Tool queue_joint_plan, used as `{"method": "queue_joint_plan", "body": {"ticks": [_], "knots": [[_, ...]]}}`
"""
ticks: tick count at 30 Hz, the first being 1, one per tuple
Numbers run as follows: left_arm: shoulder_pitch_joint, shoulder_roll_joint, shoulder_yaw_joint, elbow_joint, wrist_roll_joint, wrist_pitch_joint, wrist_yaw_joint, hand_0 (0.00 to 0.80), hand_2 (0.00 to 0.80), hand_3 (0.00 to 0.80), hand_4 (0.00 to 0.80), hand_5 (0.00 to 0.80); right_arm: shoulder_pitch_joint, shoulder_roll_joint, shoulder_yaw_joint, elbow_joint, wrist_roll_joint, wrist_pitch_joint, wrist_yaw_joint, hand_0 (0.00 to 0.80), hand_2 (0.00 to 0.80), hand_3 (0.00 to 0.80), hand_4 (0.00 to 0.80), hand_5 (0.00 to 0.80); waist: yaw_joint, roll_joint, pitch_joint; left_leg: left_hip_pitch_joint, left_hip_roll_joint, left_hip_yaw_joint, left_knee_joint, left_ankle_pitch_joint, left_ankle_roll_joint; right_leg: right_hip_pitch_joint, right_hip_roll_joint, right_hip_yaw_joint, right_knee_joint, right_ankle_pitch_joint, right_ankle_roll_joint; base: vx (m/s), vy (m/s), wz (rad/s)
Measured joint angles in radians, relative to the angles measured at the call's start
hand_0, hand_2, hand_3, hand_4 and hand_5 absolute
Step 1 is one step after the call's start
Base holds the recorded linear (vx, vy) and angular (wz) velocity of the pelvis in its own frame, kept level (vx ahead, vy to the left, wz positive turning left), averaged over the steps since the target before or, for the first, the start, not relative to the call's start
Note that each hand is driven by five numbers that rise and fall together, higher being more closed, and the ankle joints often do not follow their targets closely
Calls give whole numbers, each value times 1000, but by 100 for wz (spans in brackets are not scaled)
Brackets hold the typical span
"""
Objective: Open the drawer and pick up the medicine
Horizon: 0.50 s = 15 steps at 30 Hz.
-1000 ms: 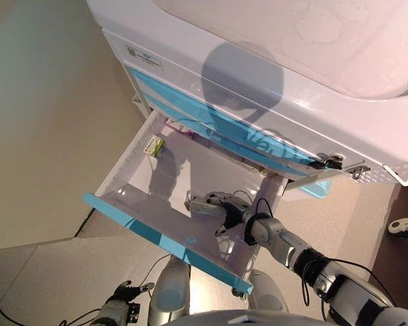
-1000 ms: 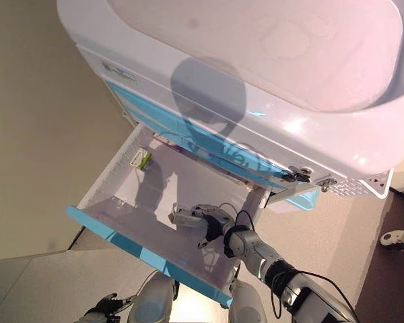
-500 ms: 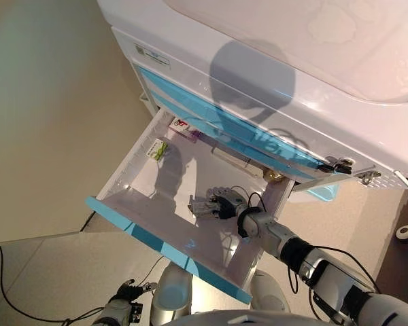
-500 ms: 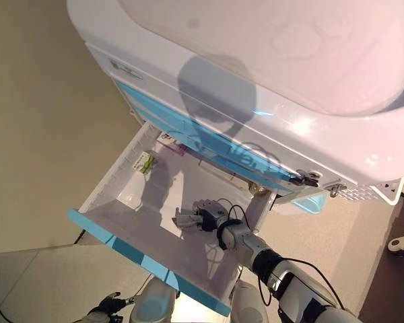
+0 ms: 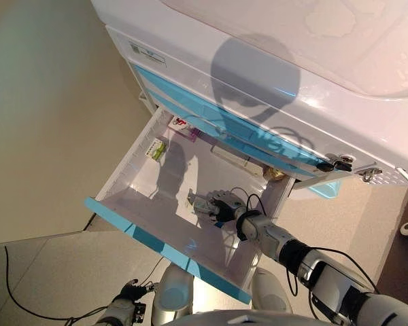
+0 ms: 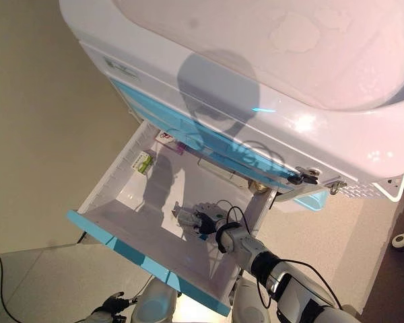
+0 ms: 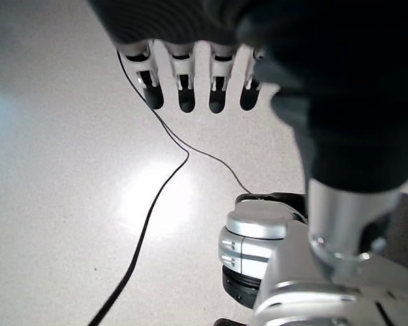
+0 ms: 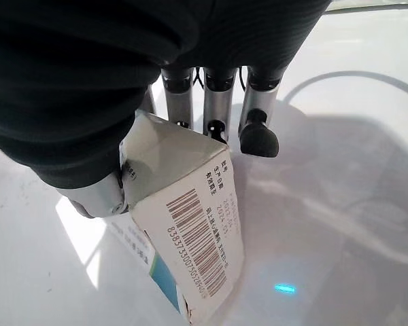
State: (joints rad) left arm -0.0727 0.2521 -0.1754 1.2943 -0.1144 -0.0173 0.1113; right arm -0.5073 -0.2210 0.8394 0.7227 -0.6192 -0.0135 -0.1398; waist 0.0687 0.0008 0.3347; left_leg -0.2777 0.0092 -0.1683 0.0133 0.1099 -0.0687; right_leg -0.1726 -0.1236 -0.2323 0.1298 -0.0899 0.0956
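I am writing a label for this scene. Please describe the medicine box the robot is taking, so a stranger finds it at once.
Look at the white cart, then its open blue-fronted drawer. Near the drawer's middle, the right hand grips a white medicine box with a barcode; the other small packs lie untouched at the far left corner.

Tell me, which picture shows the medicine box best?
The right wrist view: the box fills it, barcode showing, pinched in the right robot hand. Both eye views show it as a small shape in the open drawer. The left wrist view shows none of it.
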Motion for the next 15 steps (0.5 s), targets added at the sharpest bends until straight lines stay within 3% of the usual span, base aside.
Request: {"method": "queue_joint_plan", "body": {"ticks": [10,15], "knots": [[-7,-1,42,8,0,5,9,0,0,0,0,0,-8,-82,-7,-246,70,21,71,800,800,800,800,800,-8,-4,-42,11,1,3,-1,0,0,12,0,3,-4,0,0,18,8,-1],[-4,10,89,27,1,15,7,0,0,0,0,0,-22,-131,-27,-448,140,23,161,800,800,800,800,800,-10,-34,-82,42,6,34,-13,0,0,16,2,34,5,0,0,38,19,-20]]}}
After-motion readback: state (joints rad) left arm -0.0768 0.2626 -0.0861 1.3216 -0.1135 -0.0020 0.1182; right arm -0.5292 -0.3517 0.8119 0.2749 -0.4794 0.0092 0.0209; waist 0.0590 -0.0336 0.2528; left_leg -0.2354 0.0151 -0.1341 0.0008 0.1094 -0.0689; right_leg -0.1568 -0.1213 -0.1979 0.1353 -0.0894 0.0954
